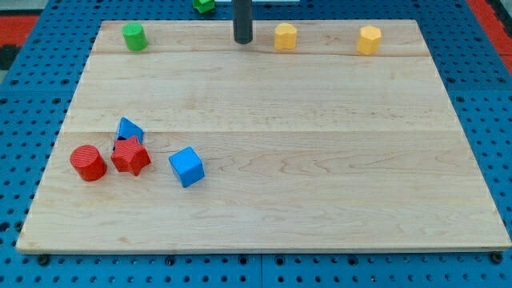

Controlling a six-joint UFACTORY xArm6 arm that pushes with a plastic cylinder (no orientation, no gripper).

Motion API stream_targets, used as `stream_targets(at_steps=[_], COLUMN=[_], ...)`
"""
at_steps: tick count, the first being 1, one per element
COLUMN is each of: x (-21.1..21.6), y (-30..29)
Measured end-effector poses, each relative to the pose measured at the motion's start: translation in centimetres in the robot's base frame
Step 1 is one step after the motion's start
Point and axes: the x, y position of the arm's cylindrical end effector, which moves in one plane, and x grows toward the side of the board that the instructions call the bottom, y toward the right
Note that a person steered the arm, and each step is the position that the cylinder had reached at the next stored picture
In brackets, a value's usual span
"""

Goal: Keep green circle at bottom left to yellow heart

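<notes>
The green circle [134,36] stands near the board's top left corner. A yellow block [285,36] that looks like the heart sits at the top edge, right of centre. My tip [242,40] rests on the board between them, close to the left side of this yellow block and not touching it. The green circle is level with the yellow block and far to its left.
A yellow hexagon-like block [369,39] sits at the top right. A second green block [204,5] lies beyond the board's top edge. At the lower left are a red circle [88,162], a red star [130,156], a blue triangle [128,129] and a blue cube [186,166].
</notes>
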Motion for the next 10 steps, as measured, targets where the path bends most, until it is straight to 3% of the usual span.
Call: stream_targets(at_steps=[2,3,5,6,7,8,10], x=[2.3,3.9,9.6,7.6,7.1,3.7,-0.9], y=[16.8,12.1,-15.4,-28.0,-28.8,-23.3,-23.1])
